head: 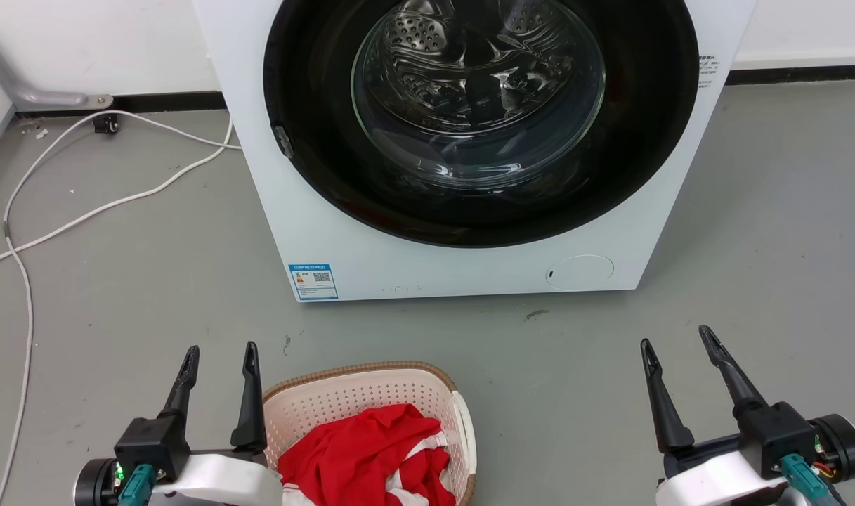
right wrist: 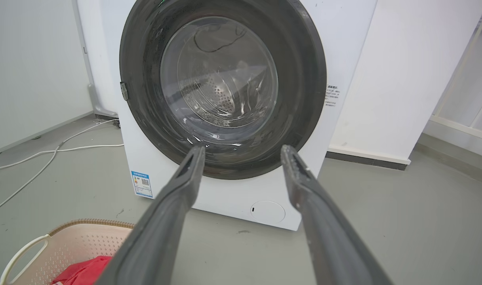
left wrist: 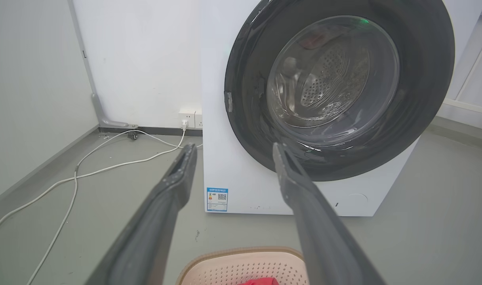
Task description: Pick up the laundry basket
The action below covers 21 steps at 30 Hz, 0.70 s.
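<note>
Awaiting grasp: left hand and right hand both spread, empty. Nothing lifted; laundry basket sits just right of left hand.

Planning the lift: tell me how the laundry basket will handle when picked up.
The laundry basket probably stays stiff: its walls look like moulded perforated plastic. Likely light, since it holds just a red-and-white garment. Lifted by one white side handle, it may tilt.

A grey floor is pictured bearing a white washing machine, set by the wall. The laundry basket is placed just before it, apart from it, while white cables are trailed across the left side.
</note>
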Available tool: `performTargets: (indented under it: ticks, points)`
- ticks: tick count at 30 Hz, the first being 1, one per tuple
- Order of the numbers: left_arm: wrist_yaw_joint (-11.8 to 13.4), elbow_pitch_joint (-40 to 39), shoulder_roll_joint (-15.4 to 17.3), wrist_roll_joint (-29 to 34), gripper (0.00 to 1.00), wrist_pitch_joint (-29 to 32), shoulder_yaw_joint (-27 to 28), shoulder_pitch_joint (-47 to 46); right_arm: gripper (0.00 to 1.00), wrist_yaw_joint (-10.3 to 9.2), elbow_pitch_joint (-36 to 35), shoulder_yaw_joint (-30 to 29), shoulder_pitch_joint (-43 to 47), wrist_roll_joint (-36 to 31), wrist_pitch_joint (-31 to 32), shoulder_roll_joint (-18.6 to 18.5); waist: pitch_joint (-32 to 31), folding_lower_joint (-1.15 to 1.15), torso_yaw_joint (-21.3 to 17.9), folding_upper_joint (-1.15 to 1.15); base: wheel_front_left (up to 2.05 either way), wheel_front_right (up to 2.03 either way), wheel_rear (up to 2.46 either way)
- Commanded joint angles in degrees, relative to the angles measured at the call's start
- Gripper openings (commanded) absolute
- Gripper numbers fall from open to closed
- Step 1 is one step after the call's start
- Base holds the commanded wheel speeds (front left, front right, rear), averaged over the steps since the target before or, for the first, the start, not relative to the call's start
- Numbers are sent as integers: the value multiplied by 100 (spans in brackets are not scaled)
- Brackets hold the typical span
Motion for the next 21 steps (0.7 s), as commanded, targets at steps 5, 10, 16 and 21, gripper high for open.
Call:
performTargets:
  ticks: [5, 10, 16, 21]
  points:
    - [27, -40, 17, 246, 100, -84, 6, 63, 100, -2, -57, 7, 73, -194, -73, -9, 6, 0, 1, 0, 0, 0, 0]
    - [42, -56, 17, 374, 100, -123, 4, 91, 100, -2, -53, -11, 85, -198, -114, -8, 8, 0, -4, 0, 0, 0, 0]
    - [49, -25, 17, 373, 100, -116, -13, 96, 100, -2, -24, -46, 72, 108, -109, -8, 13, 0, -6, 0, 0, 0, 0]
    - [70, -13, 17, 357, 100, -109, -20, 91, 100, -2, 22, -46, 67, 289, -109, -8, 23, 0, 0, 0, 0, 0, 0]
